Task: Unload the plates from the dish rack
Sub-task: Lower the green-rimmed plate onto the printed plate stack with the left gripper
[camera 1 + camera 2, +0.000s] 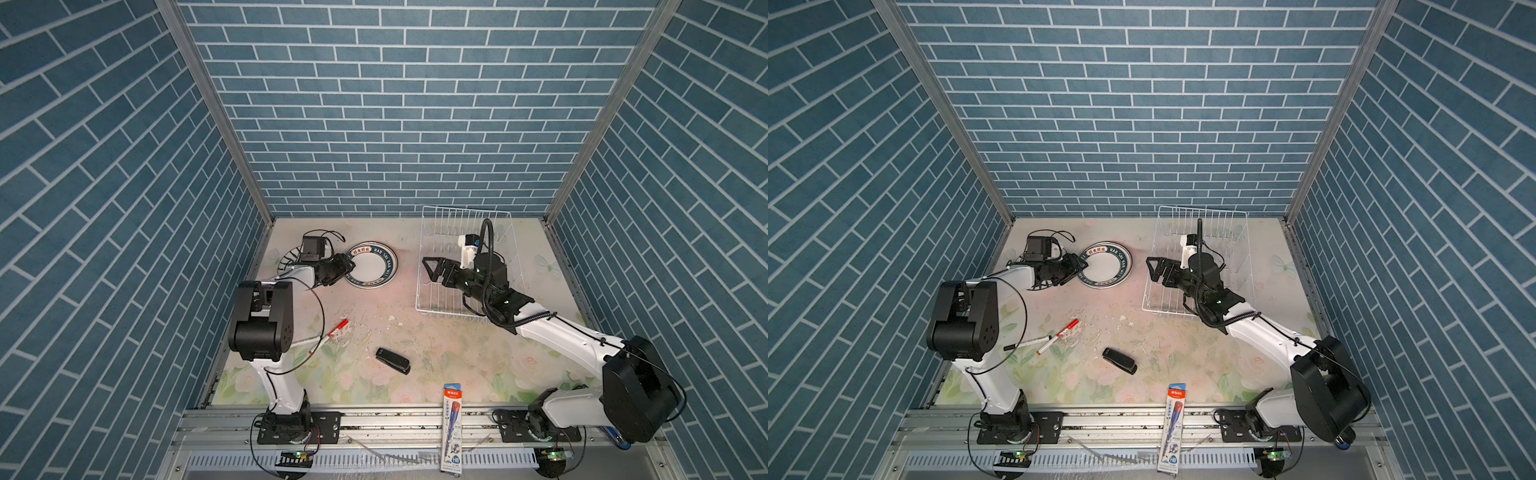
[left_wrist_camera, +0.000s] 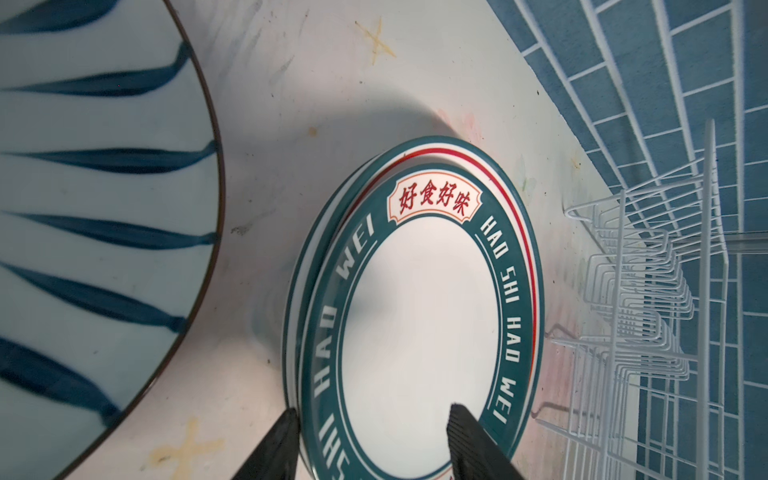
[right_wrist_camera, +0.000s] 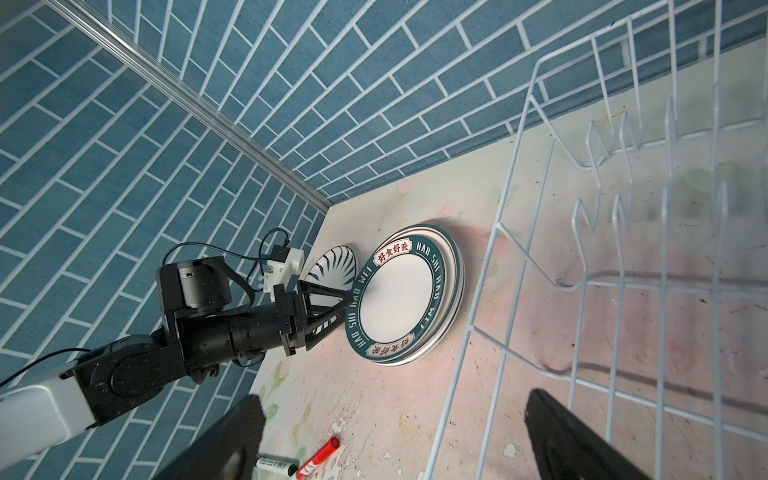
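Dish rack (image 1: 436, 295), white wire, sits right of ctr in both top views, near the back brick wall, w/ the right arm stretched over it. Every plate in view lies outside it, flat on the floral table (image 1: 457, 353), left of ctr.

Stack of green-rimmed plates (image 1: 372, 266) lies face up (rim reads HAO SHI HAO WEI, plus red Chinese characters on a cream label). Left wrist view shows the top plate shifted a bit off the one under it; exact no. in the stack can't be told. Just beside it, further left in the top views, is a striped plate (image 2: 104, 187) w/ dark-blue radial strokes, face up, mostly hidden under the left arm from above.

Left gripper (image 2: 372, 409): fingers apart, astride the near rim of the top plate, one outside the rim, the other over the white ctr. It's not clamped on anything; whether the tips touch the plate can't be told.

Right gripper (image 3: 392, 395): spread wide, nothing btw the fingers. It hovers high over the rack's left side as seen from above.

Lower in the top views: red marker (image 1: 338, 326), black stapler (image 1: 392, 360) near ctr, HB pencil pack (image 1: 452, 428) at the bottom edge
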Robot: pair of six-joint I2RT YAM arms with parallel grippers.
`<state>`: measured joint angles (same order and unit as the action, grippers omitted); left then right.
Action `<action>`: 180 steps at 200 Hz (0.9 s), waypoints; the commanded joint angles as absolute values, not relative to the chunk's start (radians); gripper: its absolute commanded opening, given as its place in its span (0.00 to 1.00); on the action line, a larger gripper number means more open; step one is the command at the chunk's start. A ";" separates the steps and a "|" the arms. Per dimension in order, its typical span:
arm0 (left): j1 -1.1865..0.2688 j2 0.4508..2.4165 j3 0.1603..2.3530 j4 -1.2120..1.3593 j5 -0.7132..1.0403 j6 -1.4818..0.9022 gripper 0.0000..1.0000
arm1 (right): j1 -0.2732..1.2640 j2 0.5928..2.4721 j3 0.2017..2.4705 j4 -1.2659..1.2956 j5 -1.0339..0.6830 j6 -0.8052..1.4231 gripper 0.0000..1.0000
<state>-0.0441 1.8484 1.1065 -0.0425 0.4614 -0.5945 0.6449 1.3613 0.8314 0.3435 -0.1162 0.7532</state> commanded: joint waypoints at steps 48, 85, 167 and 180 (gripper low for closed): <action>-0.056 1.860 1.132 -0.018 0.493 -0.598 0.59 | 0.646 1.368 0.852 0.351 -0.106 0.738 0.99; -0.060 1.835 1.133 -0.065 0.434 -0.585 0.59 | 0.646 1.368 0.853 0.351 -0.107 0.739 0.99; -0.075 1.815 1.142 -0.075 0.415 -0.581 0.60 | 0.646 1.368 0.861 0.349 -0.109 0.737 0.99; -0.077 1.803 1.137 -0.075 0.400 -0.580 0.59 | 0.643 1.368 0.863 0.350 -0.109 0.738 0.99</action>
<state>-0.0681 1.8473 1.1172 -0.0555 0.4248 -0.5938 0.6449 1.3613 0.8314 0.3431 -0.1165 0.7532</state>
